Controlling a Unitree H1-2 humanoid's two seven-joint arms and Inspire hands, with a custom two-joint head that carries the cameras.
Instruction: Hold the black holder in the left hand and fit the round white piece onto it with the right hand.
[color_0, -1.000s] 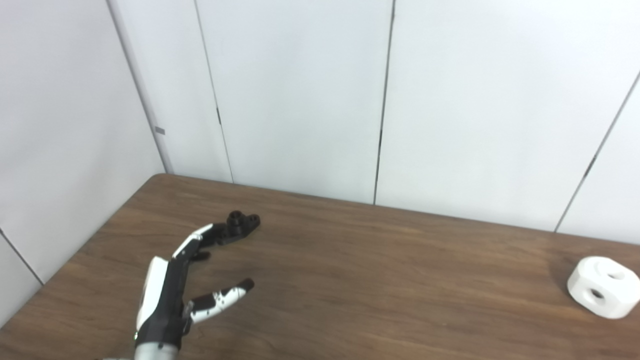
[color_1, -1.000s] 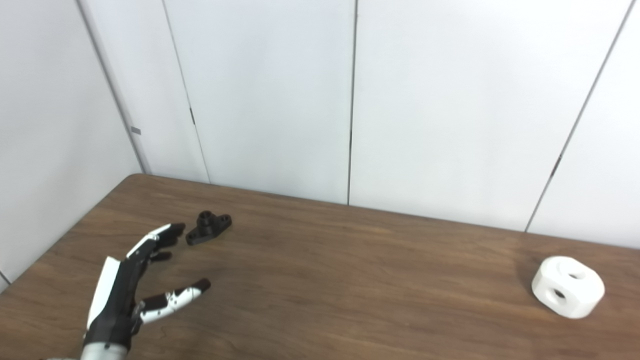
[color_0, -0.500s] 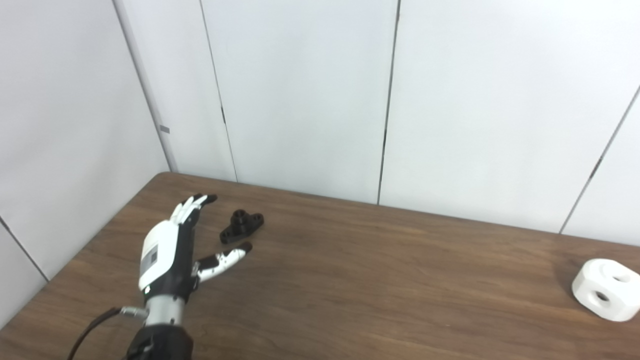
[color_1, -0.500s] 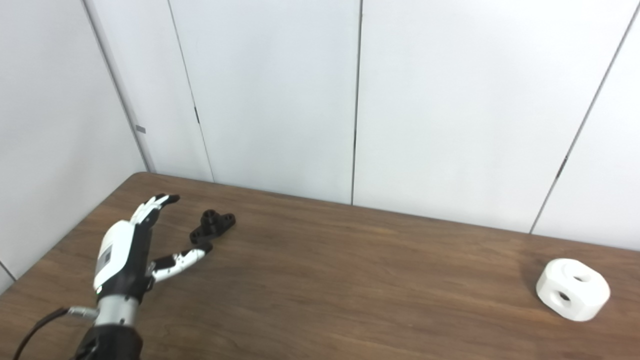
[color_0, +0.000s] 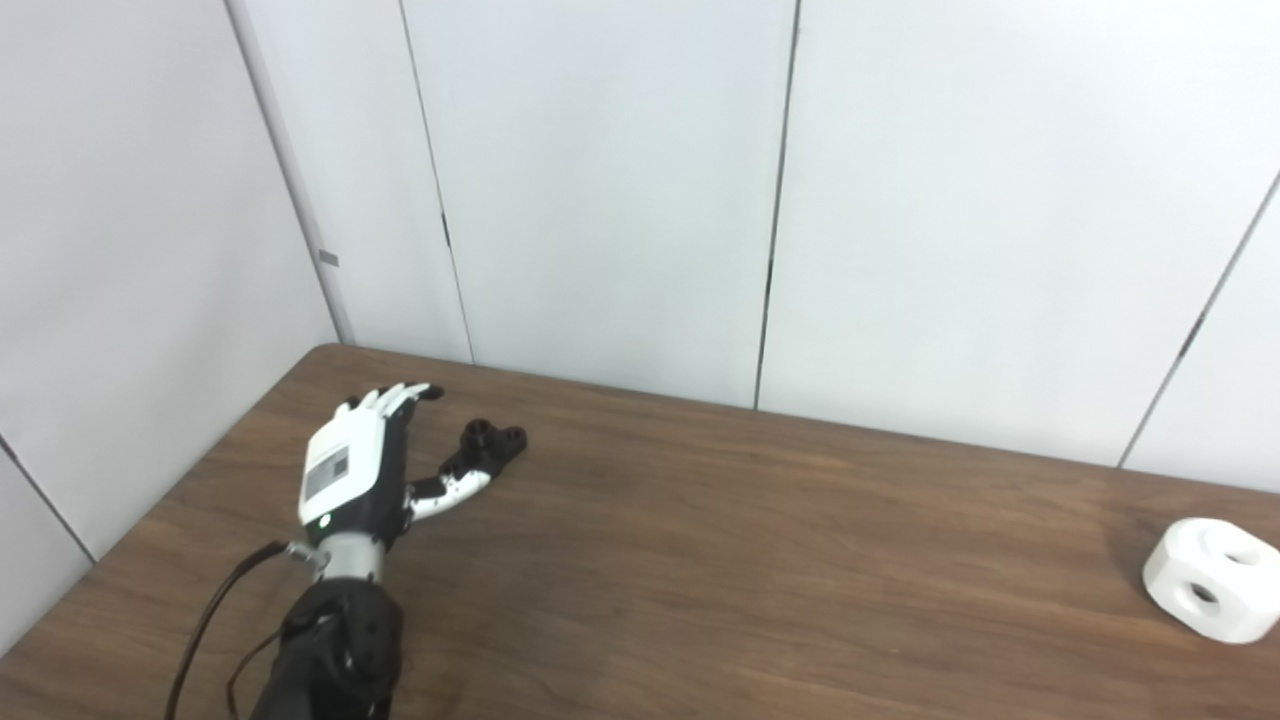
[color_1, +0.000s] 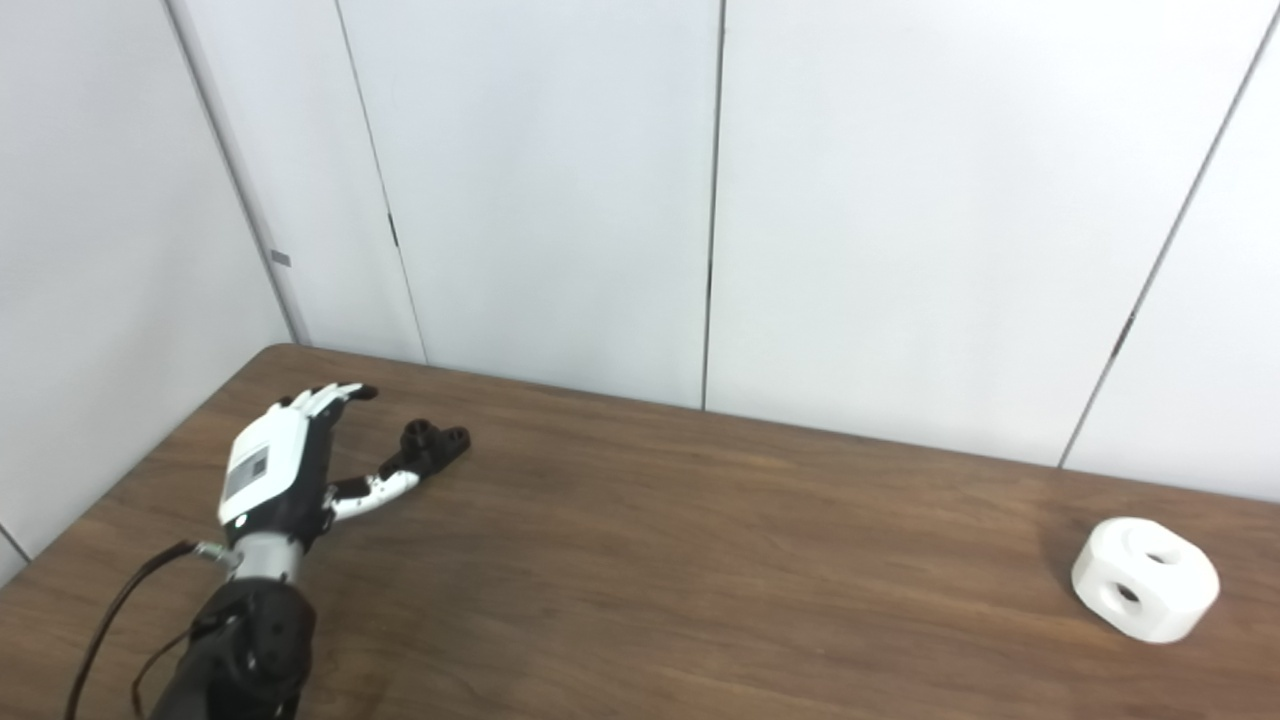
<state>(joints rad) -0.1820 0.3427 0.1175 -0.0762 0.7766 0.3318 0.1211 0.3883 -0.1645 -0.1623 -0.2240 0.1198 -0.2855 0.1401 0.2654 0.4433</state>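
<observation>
Black holder lies flat on table, far-left area. Left hand just beside it, fingers spread, holding nothing; thumb tip perhaps touching, right eye view shows no clearer. White piece well apart, right edge.

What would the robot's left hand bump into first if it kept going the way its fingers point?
Probably nothing on the table: the left hand points toward the far wall, passing left of the black holder. Only its thumb reaches toward the holder. Depth is hard to judge.
</observation>
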